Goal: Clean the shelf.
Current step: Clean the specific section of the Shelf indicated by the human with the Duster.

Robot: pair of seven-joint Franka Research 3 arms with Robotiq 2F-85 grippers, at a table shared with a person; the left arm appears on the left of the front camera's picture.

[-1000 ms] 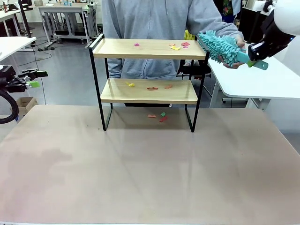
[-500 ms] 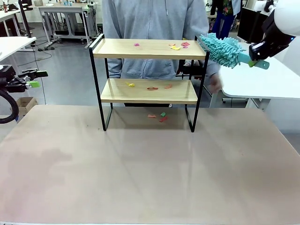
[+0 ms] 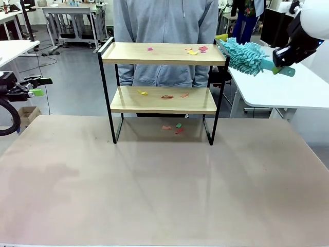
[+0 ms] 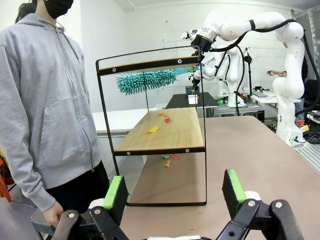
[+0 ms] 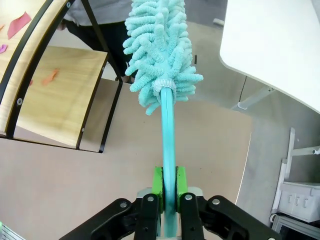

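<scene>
Two light wooden boards in a thin black frame make up the shelf (image 3: 159, 53), which stands in the upper middle of the front view, near the far edge of the tan table (image 3: 164, 200). A person (image 3: 164, 25) in a grey hoodie stands just behind it. Small coloured scraps (image 3: 195, 50) lie toward the right of the top board, a few more on the lower board, and some on the tabletop between the shelf's legs.

At the upper right of the front view the right gripper (image 3: 280, 57) pinches the handle of a teal duster (image 3: 245, 51); in the right wrist view its green pads press on the handle from both sides. The fluffy head reaches to the shelf's upper right corner, level with the raised side rail (whether it touches the rail cannot be told). Below the duster, a white side table (image 3: 277, 90) sits just right of the shelf's right legs, with a narrow gap between them.

At the left edge of the front view, beyond the table's left edge, the left gripper (image 3: 41, 86) hangs well apart from the shelf. In the left wrist view its fingers are spread wide with nothing between them.

From the shelf's feet to the bottom of the front view, a wide stretch of tabletop lies open.
</scene>
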